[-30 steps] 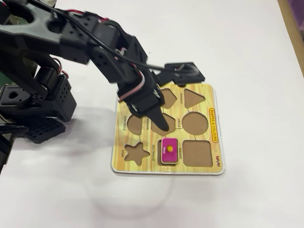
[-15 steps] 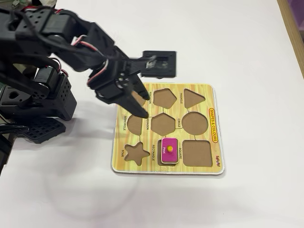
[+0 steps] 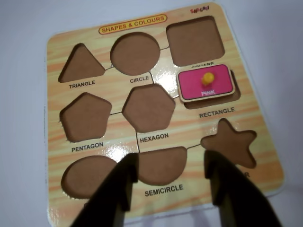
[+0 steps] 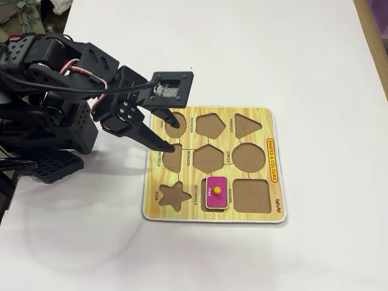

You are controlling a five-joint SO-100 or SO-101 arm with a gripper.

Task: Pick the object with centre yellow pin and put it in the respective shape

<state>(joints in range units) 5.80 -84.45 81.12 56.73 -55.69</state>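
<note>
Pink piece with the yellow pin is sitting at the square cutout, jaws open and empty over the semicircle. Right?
Not quite. The pink piece sits at the rectangle cutout, slightly askew, not the square cutout, which is empty. The wrist view shows it. The rest holds: the gripper jaws are open and empty over the semicircle cutout.

Pink rectangle piece (image 3: 204, 83) sits askew over rectangle recess of puzzle board (image 3: 142, 130); end effector (image 3: 171, 182) open, empty.

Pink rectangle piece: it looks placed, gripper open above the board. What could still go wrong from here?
The pink piece sits skewed, overlapping the upper rim of the rectangle recess instead of lying flush, so it may count as unplaced. The open gripper hangs low over the board; a careless retreat could drag it.
</note>
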